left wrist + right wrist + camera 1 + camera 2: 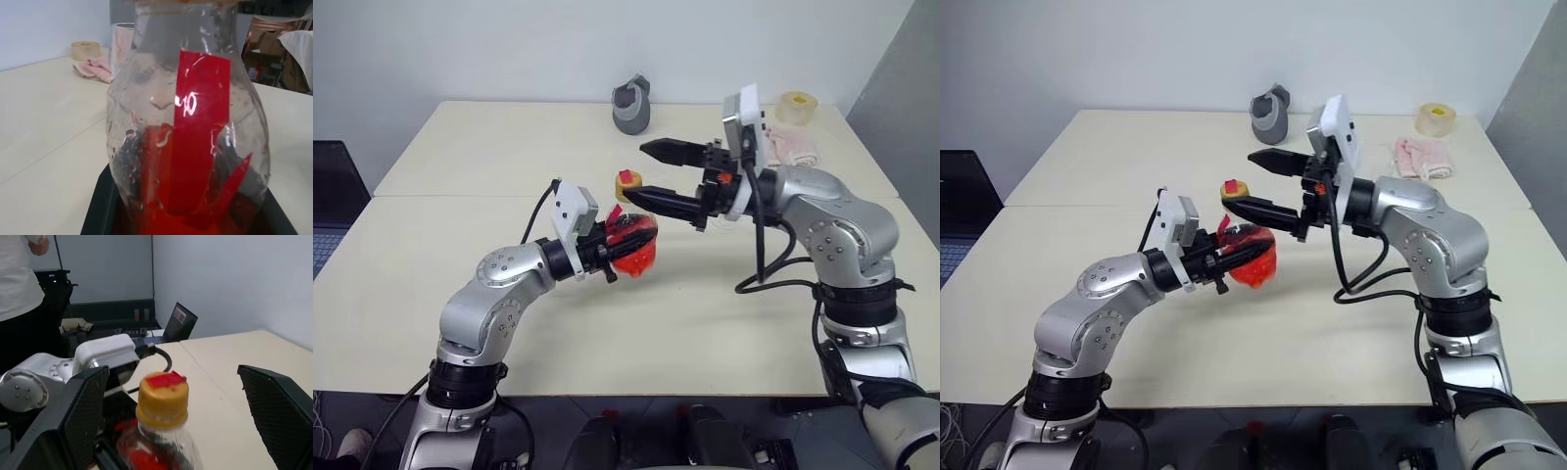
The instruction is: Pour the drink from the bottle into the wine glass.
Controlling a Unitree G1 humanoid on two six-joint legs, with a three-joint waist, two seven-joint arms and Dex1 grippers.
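Because the cap [163, 398] must come off before pouring, the left end effector [610, 257] clamps the bottle [633, 241] upright above the counter [470, 157] while the right end effector [646, 174] waits spread wide around its top.

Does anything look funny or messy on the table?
Nothing is spilled. The bottle, held off the table by the left gripper, has its cap on. I see the wine glass on the table, and a grey jug.
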